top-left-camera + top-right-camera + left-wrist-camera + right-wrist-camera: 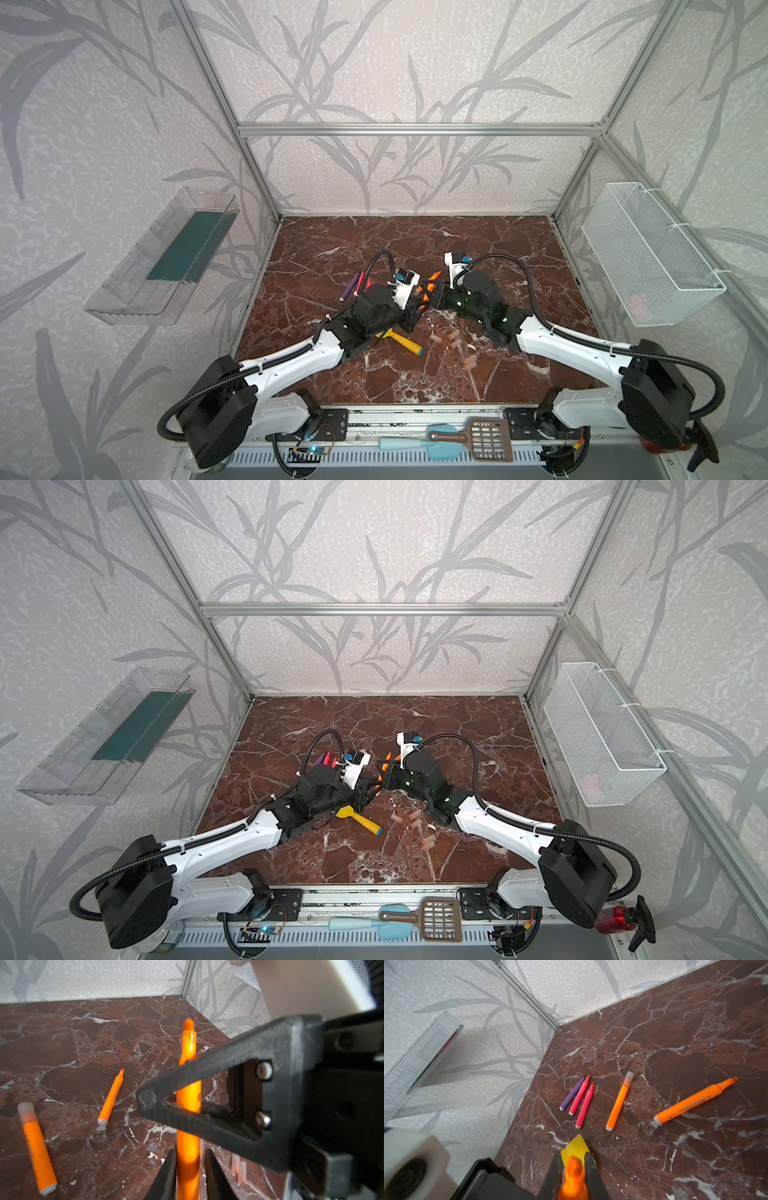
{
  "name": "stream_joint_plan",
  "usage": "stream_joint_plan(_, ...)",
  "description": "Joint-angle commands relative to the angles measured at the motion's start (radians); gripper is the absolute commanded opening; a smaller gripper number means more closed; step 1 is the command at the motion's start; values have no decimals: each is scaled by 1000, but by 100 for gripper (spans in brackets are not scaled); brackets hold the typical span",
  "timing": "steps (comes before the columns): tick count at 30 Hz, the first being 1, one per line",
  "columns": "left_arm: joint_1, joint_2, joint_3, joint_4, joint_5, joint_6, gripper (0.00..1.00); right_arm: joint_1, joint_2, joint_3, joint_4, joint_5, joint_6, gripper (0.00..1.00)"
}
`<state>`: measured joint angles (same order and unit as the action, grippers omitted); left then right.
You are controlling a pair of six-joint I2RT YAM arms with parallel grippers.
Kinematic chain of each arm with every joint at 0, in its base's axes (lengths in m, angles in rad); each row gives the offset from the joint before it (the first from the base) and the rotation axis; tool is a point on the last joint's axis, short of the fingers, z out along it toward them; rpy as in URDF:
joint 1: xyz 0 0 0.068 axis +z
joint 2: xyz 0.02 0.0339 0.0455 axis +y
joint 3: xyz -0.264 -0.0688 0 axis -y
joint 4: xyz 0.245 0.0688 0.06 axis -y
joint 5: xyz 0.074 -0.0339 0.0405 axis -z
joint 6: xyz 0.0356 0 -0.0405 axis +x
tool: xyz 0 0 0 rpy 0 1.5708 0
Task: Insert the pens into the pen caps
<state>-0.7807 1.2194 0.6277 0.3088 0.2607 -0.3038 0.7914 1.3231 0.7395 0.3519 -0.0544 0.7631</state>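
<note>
Both grippers meet over the middle of the table on one orange pen point(188, 1053). My right gripper point(572, 1155) is shut on its tip end. My left gripper point(190, 1151) stands around the barrel, with a small gap showing at one finger. On the table lie a purple pen point(572, 1094), two pinkish-red pens point(579, 1095) point(585, 1105), an uncapped orange pen point(693, 1103), and an orange pen point(617, 1103) wearing a cap point(628, 1078). Several loose pen caps point(453, 337) lie in front of the right arm.
A yellow toy shovel point(401, 338) lies under the left arm. A clear tray point(162, 257) hangs on the left wall and a wire basket point(652, 253) on the right wall. A blue spatula point(415, 444) and brown scoop point(486, 438) sit on the front rail.
</note>
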Motion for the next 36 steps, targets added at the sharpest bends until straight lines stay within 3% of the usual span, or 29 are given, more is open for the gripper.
stream_joint_plan(1,-4,8,26,19,11,17,28,7,7,-28,106,-40,63,0)
stream_joint_plan(13,-4,44,33,35,35,5,34,8,12,-76,199,-44,113,0)
stream_joint_plan(17,-3,42,34,37,27,3,9,8,22,-78,208,-42,120,0)
stream_joint_plan(21,-4,43,34,33,15,-1,0,8,13,-78,195,-32,115,0)
stream_joint_plan(23,-4,43,33,33,5,-11,0,8,3,-79,184,-30,103,14)
stream_joint_plan(26,-1,35,25,36,-32,-30,0,8,-33,-87,132,1,72,52)
stream_joint_plan(28,6,22,14,35,-71,-39,0,8,-78,-87,29,30,37,67)
stream_joint_plan(31,37,-18,-9,13,-162,-75,0,8,-162,-92,-181,100,-7,73)
stream_joint_plan(36,120,-81,-53,-32,-269,-154,0,8,-332,-176,-452,213,-18,73)
